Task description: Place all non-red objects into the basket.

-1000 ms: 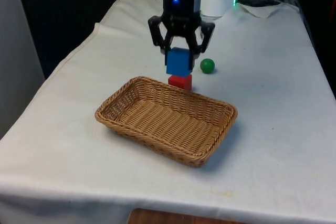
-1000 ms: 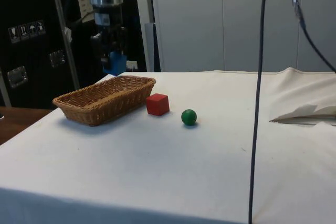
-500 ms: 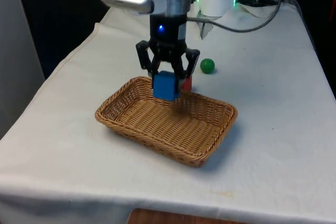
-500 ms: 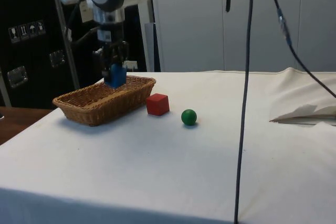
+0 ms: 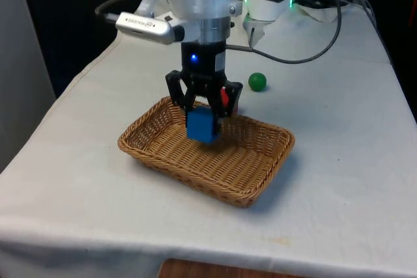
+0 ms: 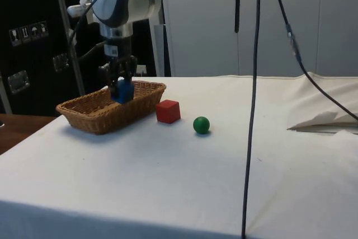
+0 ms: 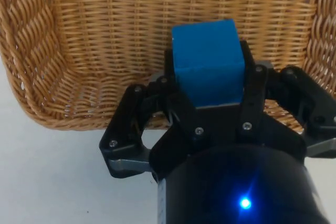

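Observation:
My gripper [image 5: 201, 120] is shut on a blue cube [image 5: 201, 124] and holds it just above the floor of the wicker basket [image 5: 159, 155], near the basket's far side. From the side the blue cube [image 6: 122, 90] hangs between the black fingers [image 6: 113, 76] inside the basket [image 6: 89, 117]. In the wrist view the blue cube [image 7: 208, 62] sits clamped over the woven basket floor [image 7: 105, 35]. A red cube [image 6: 168, 111] rests on the cloth just outside the basket. A green ball [image 5: 257, 81] lies beyond it, and the side view has the ball [image 6: 201, 125] beside the red cube.
The basket's rim [image 5: 254, 201] stands raised all around. Black cables [image 6: 254, 82] hang down in front of the side camera. Folded white cloth [image 6: 324, 118] bunches at the side view's right. Open cloth lies in front of the basket.
My gripper has carried the blue cube from above the basket down into it. The red cube and green ball have not moved.

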Motion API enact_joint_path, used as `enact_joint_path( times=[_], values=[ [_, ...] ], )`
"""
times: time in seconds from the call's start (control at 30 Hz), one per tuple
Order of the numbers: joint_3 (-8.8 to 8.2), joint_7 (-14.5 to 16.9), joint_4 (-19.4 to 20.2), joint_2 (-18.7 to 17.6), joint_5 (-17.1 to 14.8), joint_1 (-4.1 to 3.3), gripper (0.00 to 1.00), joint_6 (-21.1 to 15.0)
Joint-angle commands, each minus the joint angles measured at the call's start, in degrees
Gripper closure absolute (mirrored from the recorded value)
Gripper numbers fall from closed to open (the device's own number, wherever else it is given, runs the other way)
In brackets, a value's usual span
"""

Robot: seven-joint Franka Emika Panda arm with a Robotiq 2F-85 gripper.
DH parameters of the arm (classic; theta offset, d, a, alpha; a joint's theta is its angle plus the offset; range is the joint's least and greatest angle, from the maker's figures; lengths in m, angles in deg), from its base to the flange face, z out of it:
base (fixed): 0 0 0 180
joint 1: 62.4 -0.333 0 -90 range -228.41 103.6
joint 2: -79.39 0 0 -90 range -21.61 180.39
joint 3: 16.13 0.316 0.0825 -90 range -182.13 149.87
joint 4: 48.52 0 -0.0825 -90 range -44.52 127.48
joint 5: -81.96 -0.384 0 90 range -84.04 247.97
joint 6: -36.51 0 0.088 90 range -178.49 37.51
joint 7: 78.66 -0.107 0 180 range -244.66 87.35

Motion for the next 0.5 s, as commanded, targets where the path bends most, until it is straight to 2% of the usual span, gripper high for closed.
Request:
enact_joint_path(
  times=[0.0,0.03,0.3,0.33,0.37,0.4,0.47],
  values=[
    [0.00,0.1,-0.1,-0.1,-0.2,0.00,1.00,0.0],
    [0.63,0.6,-0.5,-0.5,-0.9,0.52,1.00,-0.1],
    [0.46,0.7,-0.9,-1.1,-1.5,0.34,1.00,0.2],
    [0.00,0.3,-0.5,-1.0,-1.0,-0.06,1.00,0.0],
    [0.40,0.6,-0.9,-1.1,-1.4,0.29,1.00,0.2],
    [0.34,0.6,-1.0,-1.1,-1.4,0.29,0.99,0.2],
    [0.29,0.5,-1.0,-1.1,-1.3,0.23,0.84,0.2]
  ],
)
